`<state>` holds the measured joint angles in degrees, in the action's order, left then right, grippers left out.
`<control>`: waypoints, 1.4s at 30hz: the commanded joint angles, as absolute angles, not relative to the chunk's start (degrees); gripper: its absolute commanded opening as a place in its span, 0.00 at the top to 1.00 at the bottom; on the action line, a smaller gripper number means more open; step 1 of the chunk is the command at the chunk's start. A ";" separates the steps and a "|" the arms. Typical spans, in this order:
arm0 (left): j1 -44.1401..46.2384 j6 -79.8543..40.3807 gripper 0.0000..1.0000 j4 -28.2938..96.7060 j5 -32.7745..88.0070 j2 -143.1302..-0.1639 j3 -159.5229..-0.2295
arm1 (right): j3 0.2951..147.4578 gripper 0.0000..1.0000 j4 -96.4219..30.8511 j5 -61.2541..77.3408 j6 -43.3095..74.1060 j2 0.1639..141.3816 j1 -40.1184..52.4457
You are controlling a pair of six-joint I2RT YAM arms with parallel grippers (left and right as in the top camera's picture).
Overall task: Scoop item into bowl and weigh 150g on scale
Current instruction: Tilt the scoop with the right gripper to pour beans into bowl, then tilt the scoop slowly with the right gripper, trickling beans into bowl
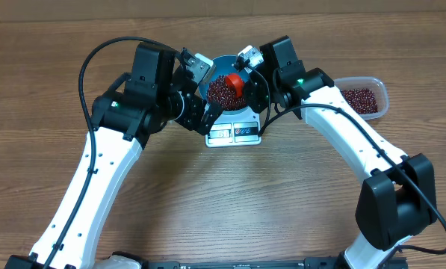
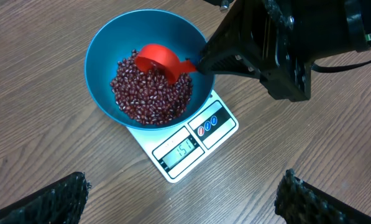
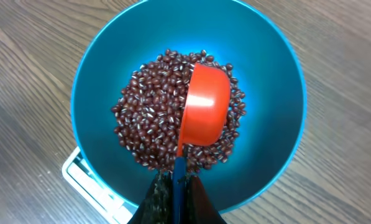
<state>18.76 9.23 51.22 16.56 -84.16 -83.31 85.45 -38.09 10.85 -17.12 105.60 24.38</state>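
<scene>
Over the bowl [image 3: 92,81] on the scale [image 2: 191,140], your right end effector [image 3: 176,186] is clamped on the red scoop [image 3: 207,106], tipped onto the beans [image 3: 148,118]. Left end effector [image 2: 185,202] hangs wide, empty. Risk: scoop pressing the beans skews the reading or shifts the bowl.

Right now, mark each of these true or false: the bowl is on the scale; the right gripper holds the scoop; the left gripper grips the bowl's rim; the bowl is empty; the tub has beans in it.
1. The blue bowl sits on the white scale. True.
2. The right gripper is shut on the handle of the red scoop. True.
3. The left gripper grips the bowl's rim. False: it is open, apart from the bowl, holding nothing.
4. The bowl is empty. False: a heap of beans lies in it, under the tipped scoop.
5. The clear tub has beans in it. True.
</scene>
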 commanded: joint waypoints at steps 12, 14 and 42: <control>18.87 10.31 0.00 51.16 17.43 -82.83 -84.16 | 86.24 0.96 -37.58 19.05 -11.70 106.21 24.36; 18.87 10.31 0.00 51.16 17.43 -82.83 -84.16 | 86.26 0.96 -37.54 19.03 -10.28 106.21 24.16; 18.87 10.31 0.00 51.16 17.43 -82.83 -84.16 | 88.16 0.96 -38.22 24.01 -5.80 97.41 17.61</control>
<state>18.76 9.23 51.22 16.56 -84.16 -83.31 86.15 -38.61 24.84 -5.98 101.56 17.41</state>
